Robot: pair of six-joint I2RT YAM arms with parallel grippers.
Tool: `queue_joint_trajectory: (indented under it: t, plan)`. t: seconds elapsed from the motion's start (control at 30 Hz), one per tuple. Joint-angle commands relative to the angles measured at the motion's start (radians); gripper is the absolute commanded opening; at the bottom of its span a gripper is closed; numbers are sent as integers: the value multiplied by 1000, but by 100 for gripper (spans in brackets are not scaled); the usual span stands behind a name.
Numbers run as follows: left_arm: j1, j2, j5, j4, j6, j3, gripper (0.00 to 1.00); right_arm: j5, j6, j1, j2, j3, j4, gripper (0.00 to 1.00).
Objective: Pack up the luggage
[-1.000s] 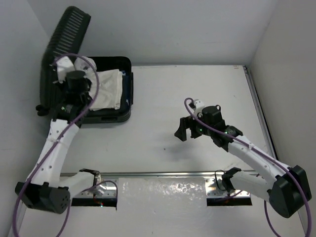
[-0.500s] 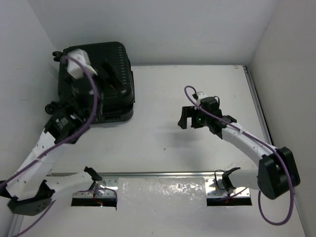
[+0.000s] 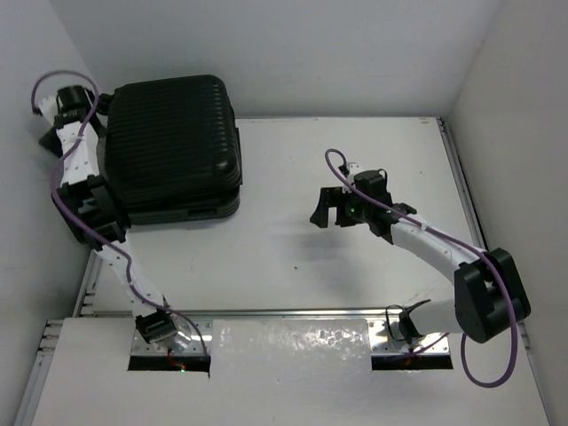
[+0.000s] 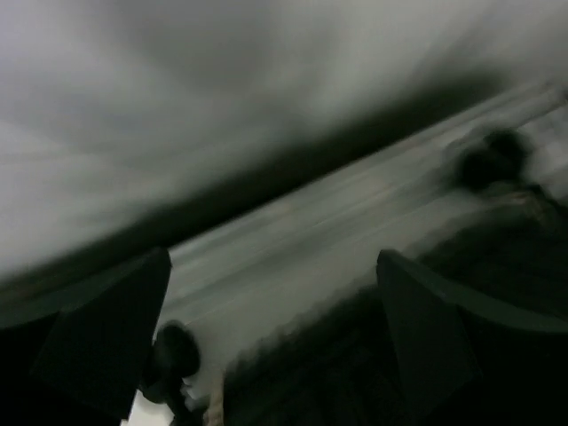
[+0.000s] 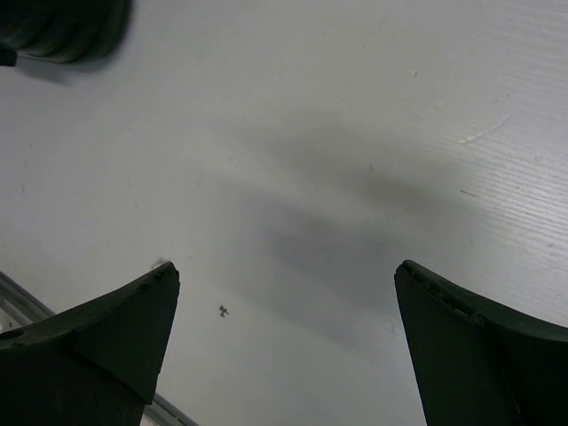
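Observation:
The luggage (image 3: 173,146) lies shut at the back left of the table, ribbed black shell up. My left gripper (image 3: 94,108) is raised beside its left edge, close to the wall. The left wrist view is motion-blurred: the left gripper (image 4: 275,266) stands open with nothing between its fingers, and below it show a dark edge of the luggage (image 4: 355,373) and a caster wheel (image 4: 173,355). My right gripper (image 3: 324,213) hovers open over the bare table, right of the luggage. In its wrist view the right gripper (image 5: 286,266) frames only white tabletop, with a corner of the luggage (image 5: 62,27) at top left.
White walls close in the table at the left, back and right. A metal rail (image 3: 284,312) runs along the near edge by the arm bases, and another rail (image 3: 466,204) lines the right side.
The luggage lid, open a second ago over white cloth, has come down shut. My left arm has swung from over the case to the back-left wall and its gripper has opened. The right gripper has drifted slightly toward the back.

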Motion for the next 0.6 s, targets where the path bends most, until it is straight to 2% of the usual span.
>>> queue_joint_trajectory:
  t: [0.0, 0.07, 0.1, 0.2, 0.27, 0.3, 0.33, 0.37, 0.4, 0.43, 0.5, 0.57]
  plan:
    - [17, 30, 90, -103, -79, -8, 100, -66, -20, 4, -14, -9, 67, 99]
    - [11, 3, 106, -61, -92, -166, 100, -92, -21, 4, 6, -9, 78, 99]
    - [5, -42, 139, -9, -98, -293, 100, -112, -22, 4, 12, -7, 78, 99]
    - [-43, -175, 280, 124, -69, -529, 100, -147, -33, 4, 14, -7, 107, 99]
    - [-131, -253, 352, 189, -72, -616, 100, -154, -42, 4, 8, -3, 106, 99]
    - [-168, -349, 370, 222, -69, -727, 100, -154, -48, 2, 5, 5, 96, 99]
    - [-245, -404, 371, 243, -93, -786, 100, -152, -79, 1, 3, 29, 55, 99]
    - [-286, -454, 405, 348, -95, -847, 100, -149, -102, -3, 5, 49, 25, 99]
    - [-331, -544, 408, 386, -118, -954, 100, -141, -123, -6, 8, 69, -8, 99]
    - [-418, -583, 405, 401, -150, -1002, 100, -96, -157, -16, 9, 115, -87, 99]
    - [-532, -655, 431, 484, -213, -1114, 100, -74, -175, -45, 15, 149, -143, 99]
    - [-833, -700, 394, 573, -303, -1205, 100, -72, -185, -145, 26, 212, -212, 99]
